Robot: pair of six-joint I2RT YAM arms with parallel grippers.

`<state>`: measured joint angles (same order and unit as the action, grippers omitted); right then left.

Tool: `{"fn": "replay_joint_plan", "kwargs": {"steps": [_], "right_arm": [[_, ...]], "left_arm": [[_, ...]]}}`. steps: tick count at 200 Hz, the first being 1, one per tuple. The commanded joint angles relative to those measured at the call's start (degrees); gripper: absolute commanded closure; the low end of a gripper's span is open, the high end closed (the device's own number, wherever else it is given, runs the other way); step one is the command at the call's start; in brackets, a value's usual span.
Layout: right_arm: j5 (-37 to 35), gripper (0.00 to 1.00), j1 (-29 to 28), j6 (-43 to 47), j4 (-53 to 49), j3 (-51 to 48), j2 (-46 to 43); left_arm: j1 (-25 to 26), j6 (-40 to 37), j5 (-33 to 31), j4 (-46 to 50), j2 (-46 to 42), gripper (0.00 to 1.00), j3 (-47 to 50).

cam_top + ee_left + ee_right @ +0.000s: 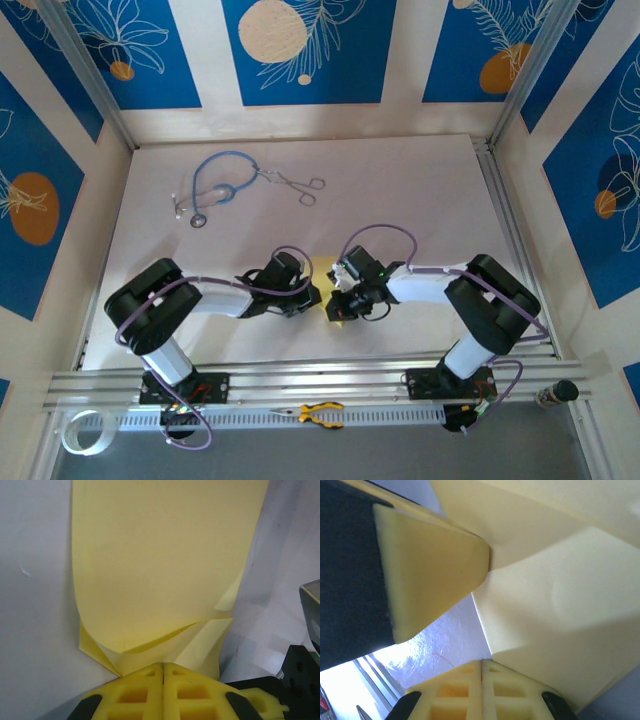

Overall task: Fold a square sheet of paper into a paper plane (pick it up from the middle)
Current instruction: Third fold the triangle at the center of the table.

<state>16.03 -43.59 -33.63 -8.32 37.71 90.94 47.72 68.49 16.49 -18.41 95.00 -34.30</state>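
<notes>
The square sheet of paper (324,272) is pale yellow and partly folded, and it sits between my two grippers near the front middle of the table. In the left wrist view the sheet (165,565) curls upward with a folded flap at its lower edge. My left gripper (163,666) is shut, with that folded edge pinched at its tips. In the right wrist view the paper (560,595) shows creased layers, and my right gripper (481,662) is shut on its lower edge. The left gripper's yellow finger (430,570) touches the paper close by. From above, the left gripper (314,297) and the right gripper (340,305) nearly meet.
A blue stethoscope (215,185) and metal forceps (298,185) lie at the back of the white table (420,190). Yellow-handled pliers (320,412) and a tape roll (82,432) rest by the front rails. Patterned walls close in the sides and the back.
</notes>
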Motion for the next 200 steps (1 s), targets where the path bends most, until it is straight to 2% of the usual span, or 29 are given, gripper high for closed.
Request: {"fn": "replay_joint_plan", "kwargs": {"steps": [1, 88, 162, 200], "right_arm": [[1.0, 0.97, 0.2, -1.0, -1.5, -2.1, -1.4], [0.9, 0.96, 1.6, 0.9, -3.7, -5.0, -5.2], [0.0, 0.97, 2.3, -0.9, -5.7, -8.3, -9.1], [1.3, 0.96, 3.9, -1.6, -5.5, -6.9, -14.8]], "left_arm": [[0.4, -0.9, -1.1, 4.5, 1.6, 0.93, -0.1], [0.3, -0.8, -2.0, 6.3, 1.4, 0.93, -0.3], [0.3, -1.0, -2.2, 6.5, 1.4, 0.93, -0.5], [0.3, 0.0, -3.4, 5.6, 1.4, 0.93, -0.9]]}}
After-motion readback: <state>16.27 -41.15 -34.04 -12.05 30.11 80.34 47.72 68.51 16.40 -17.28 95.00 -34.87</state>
